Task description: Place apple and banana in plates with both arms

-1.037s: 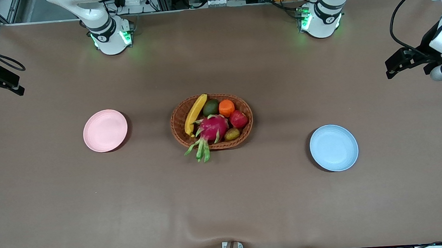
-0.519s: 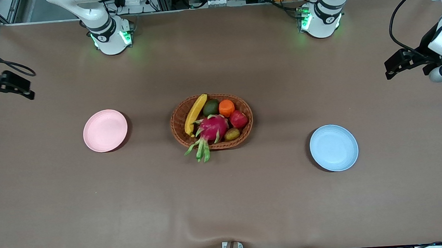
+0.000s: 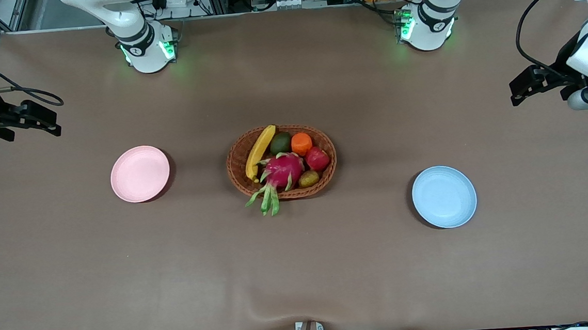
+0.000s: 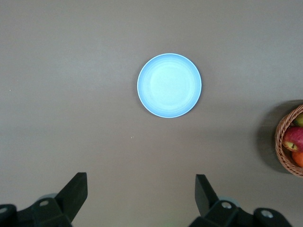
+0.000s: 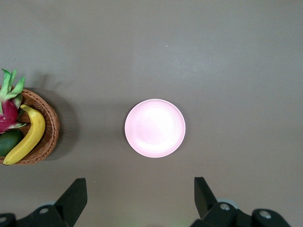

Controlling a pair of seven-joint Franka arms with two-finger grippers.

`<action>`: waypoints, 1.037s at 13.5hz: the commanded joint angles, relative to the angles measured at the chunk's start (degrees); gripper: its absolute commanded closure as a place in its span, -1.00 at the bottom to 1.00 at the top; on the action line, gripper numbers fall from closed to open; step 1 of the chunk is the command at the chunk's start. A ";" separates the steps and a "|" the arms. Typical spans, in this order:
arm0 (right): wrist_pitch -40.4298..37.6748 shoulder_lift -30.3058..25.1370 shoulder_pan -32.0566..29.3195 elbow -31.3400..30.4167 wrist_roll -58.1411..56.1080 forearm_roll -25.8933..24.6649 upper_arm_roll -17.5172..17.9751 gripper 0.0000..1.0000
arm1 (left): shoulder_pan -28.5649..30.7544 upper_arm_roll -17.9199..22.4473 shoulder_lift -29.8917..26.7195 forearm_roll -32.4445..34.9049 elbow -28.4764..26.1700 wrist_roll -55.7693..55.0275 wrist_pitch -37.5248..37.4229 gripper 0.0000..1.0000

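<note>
A: Since both fruits sit in the basket (image 3: 281, 161) mid-worktop, where do the arms start?

B: Nothing picked yet. Banana (image 3: 260, 151) lies along the basket rim twd the right arm's end, beside the dragon fruit (image 3: 280, 172). Apple (image 3: 317, 158) is at the basket's other end, twd the left arm, just beside the orange fruit (image 3: 301, 144). Both plates bare: pink plate (image 3: 140, 173) twd the right arm's end, blue plate (image 3: 444, 196) twd the left arm's end and nearer the front cam than the basket.

A: Hands?

B: Right hand (image 5: 137, 201) is up high over the worktop near the pink plate, fingers spread wide, nothing betw them. Left hand (image 4: 139, 196) likewise over the worktop by the blue plate, spread, empty.

A: So how to do the reach well?

B: My read: right arm takes the banana, left takes the apple, each nearest its own plate. For the banana, turn the wrist so the fingers close across its width near the middle, not along its length; come in from above, clear of the dragon fruit's green leaves. Apple's crowded by the orange fruit and the small brownish fruit (image 3: 308, 178), so drop straight down, fingers in the gaps either side. Both arms meet over one basket, so stagger the descents or keep wrists apart.
</note>
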 commanded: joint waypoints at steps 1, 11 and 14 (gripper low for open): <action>-0.84 -0.24 0.33 0.87 0.41 -0.29 0.05 -1.00 | -0.27 -0.11 0.86 -1.21 0.48 -0.73 -0.74 -1.00; -1.63 0.03 0.07 0.69 0.50 0.42 -0.04 -1.00 | -1.94 -2.65 3.41 -1.39 0.48 -7.67 -0.48 -1.00; -1.63 0.47 -0.11 0.52 0.50 0.42 -0.04 -1.00 | -2.38 -5.10 4.91 -1.48 0.48 -13.11 0.05 -1.00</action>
